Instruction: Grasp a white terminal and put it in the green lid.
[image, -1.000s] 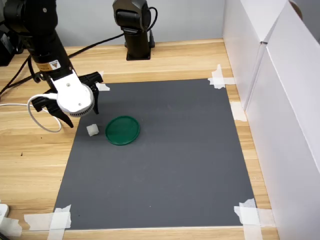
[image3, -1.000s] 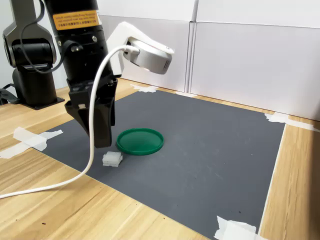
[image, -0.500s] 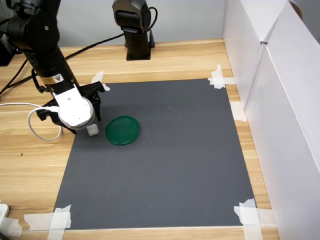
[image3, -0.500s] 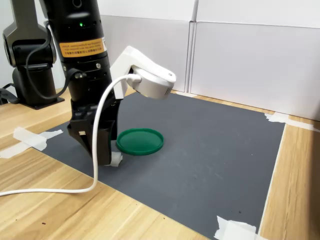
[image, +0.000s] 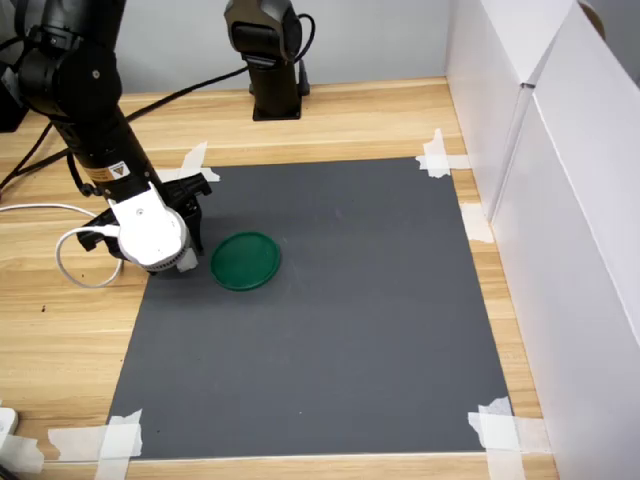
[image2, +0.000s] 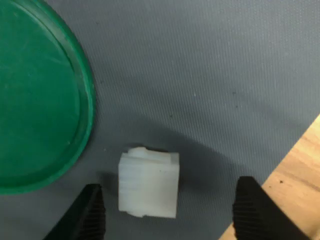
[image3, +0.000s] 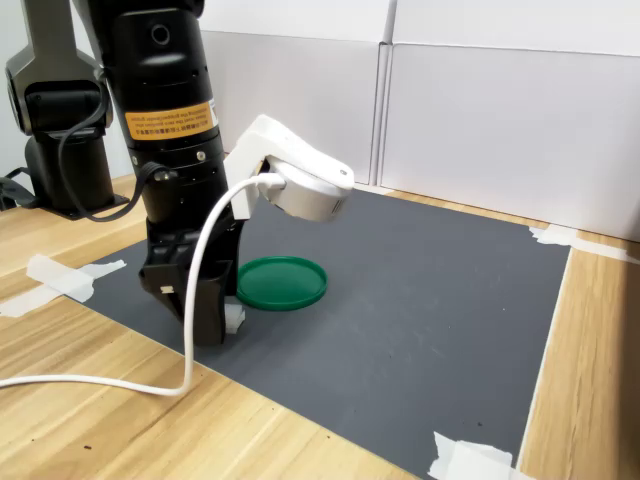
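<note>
Gripper (image2: 167, 212) down at the mat (image: 340, 320), near the first exterior view's left edge of it, jaws spread wide. White terminal (image2: 149, 183) sits on the mat between the two fingertips (image2: 90, 212), touching neither (wrist view shows gaps on both sides). To its right in the first exterior view, just beside it, the green lid (image: 245, 260) lies flat, nothing in it. Mat corners taped to the wooden table (image: 330, 120).

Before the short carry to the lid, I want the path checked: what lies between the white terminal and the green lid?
Only bare grey mat: the wrist view shows the white terminal and green lid apart, nothing between.
</note>
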